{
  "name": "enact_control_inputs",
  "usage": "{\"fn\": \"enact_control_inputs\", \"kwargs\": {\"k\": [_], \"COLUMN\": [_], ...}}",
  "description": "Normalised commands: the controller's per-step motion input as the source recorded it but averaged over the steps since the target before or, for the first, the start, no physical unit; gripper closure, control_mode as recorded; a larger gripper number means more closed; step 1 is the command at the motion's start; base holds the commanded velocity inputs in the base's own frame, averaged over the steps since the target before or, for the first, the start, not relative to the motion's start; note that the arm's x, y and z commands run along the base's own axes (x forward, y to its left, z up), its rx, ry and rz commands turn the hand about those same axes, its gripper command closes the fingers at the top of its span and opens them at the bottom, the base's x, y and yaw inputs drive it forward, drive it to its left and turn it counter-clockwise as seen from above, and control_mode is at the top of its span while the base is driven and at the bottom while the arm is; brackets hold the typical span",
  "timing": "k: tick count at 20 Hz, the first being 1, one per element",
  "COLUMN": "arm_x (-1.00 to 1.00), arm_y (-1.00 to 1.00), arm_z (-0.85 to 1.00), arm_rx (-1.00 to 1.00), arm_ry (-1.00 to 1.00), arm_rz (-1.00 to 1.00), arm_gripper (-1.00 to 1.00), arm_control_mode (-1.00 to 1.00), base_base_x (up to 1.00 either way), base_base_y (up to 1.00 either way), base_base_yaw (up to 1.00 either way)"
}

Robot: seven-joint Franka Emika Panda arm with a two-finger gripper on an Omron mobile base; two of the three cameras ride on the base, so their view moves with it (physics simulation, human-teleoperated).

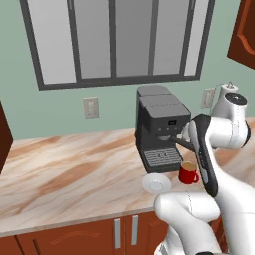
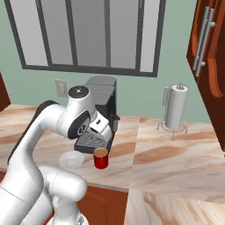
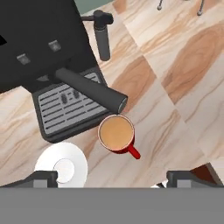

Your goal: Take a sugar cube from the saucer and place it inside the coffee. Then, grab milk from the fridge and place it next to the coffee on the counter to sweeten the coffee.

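The coffee, a red mug (image 3: 116, 133) of brown liquid, stands on the counter (image 1: 74, 169) just in front of the coffee machine, handle toward the counter's front edge. The white saucer (image 3: 61, 164) lies beside it and looks bare; the sugar cube is out of view. My gripper (image 3: 113, 177) hangs above the mug (image 2: 101, 158) and saucer (image 2: 71, 159), open, fingers wide apart with nothing between them. In the left base view the mug (image 1: 188, 173) and saucer (image 1: 157, 183) sit in clear view just left of my forearm. The milk and the fridge are out of view.
A black-grey coffee machine (image 1: 159, 129) with a jutting portafilter handle (image 3: 92, 89) and steam wand (image 3: 103, 39) stands right behind the mug. A paper towel holder (image 2: 177, 107) is at the back right. A reddish wall cabinet (image 2: 206, 52) hangs above the right end.
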Motion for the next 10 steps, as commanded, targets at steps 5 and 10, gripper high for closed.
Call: {"fn": "enact_control_inputs", "kwargs": {"k": [5,10], "arm_x": [-0.92,-0.24], "arm_y": [0.3,0.11], "arm_z": [0.49,0.07], "arm_rx": [-0.03,-0.03], "arm_ry": [-0.03,-0.04], "arm_rz": [0.09,0.03], "arm_gripper": [-1.0,-1.0], "arm_control_mode": [-1.0,-1.0], "base_base_x": [0.0,0.0], "base_base_y": [0.0,0.0], "base_base_yaw": [0.0,0.0]}}
